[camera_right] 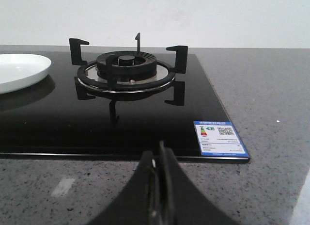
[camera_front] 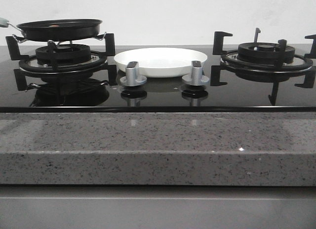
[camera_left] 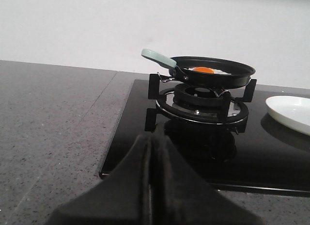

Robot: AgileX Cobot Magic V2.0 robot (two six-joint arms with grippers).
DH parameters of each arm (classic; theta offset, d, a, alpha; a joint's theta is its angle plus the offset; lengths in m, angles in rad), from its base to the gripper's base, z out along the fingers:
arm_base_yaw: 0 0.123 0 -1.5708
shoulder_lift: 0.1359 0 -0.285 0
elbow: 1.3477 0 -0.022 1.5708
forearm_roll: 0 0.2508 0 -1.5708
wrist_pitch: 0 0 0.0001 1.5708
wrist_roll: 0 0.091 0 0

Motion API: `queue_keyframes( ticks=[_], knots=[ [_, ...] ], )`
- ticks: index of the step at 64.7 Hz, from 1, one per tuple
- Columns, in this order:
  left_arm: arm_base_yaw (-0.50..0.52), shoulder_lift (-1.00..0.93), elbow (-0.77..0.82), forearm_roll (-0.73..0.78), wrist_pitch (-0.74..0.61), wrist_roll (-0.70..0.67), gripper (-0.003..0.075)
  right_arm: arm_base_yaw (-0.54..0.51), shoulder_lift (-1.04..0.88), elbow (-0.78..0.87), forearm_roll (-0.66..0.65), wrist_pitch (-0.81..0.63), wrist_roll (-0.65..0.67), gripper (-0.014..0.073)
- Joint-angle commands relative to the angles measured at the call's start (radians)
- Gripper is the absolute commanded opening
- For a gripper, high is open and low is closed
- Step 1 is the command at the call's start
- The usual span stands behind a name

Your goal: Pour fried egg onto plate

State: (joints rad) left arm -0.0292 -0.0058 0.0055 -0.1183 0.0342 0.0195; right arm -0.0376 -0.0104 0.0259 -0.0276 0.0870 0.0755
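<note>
Leftmost, the left gripper (camera_left: 151,152) has its two black fingers pressed together with nothing between them, low over the grey speckled desk (camera_left: 53,137) at the near edge of the black glass hob (camera_left: 271,162). Ahead of it and a little to its right, a black frying pan (camera_left: 213,72) with a pale green handle (camera_left: 157,57) sits on the left burner (camera_left: 201,101). The fried egg (camera_left: 206,70) lies inside the pan, orange yolk showing, well apart from the gripper. Further right, the plate (camera_front: 160,61) rests on the hob between the two burners, behind two silver knobs (camera_front: 132,75). The right gripper (camera_right: 157,181) is also closed and holds nothing; the bare right burner (camera_right: 127,70) stands ahead of it, the plate off to its left, a blue label (camera_right: 220,137) near its right.
</note>
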Motion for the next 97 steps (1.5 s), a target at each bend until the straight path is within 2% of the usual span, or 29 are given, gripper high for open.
queue_keyframes(
  ticks=[1,43,60,75,97],
  knots=[
    [0.0,-0.018,0.006,-0.007,-0.085,-0.008,-0.0019,0.003,-0.019,-0.003,-0.015,-0.076,-0.004,-0.0068],
    [0.0,-0.018,0.006,-0.007,-0.085,-0.008,-0.0019,0.003,-0.019,-0.003,-0.015,-0.081,-0.004,-0.0068],
    [0.0,-0.016,-0.037,-0.007,-0.156,-0.008,-0.0019,0.003,-0.018,-0.026,-0.012,-0.111,-0.004,-0.0068],
    [0.0,0.026,-0.29,-0.007,0.062,-0.008,-0.0019,0.003,0.02,-0.227,-0.013,0.083,-0.004,-0.0068],
    [0.0,0.305,-0.694,-0.004,0.45,-0.008,-0.0019,0.003,0.306,-0.652,-0.013,0.468,-0.004,-0.0068]
  ],
)
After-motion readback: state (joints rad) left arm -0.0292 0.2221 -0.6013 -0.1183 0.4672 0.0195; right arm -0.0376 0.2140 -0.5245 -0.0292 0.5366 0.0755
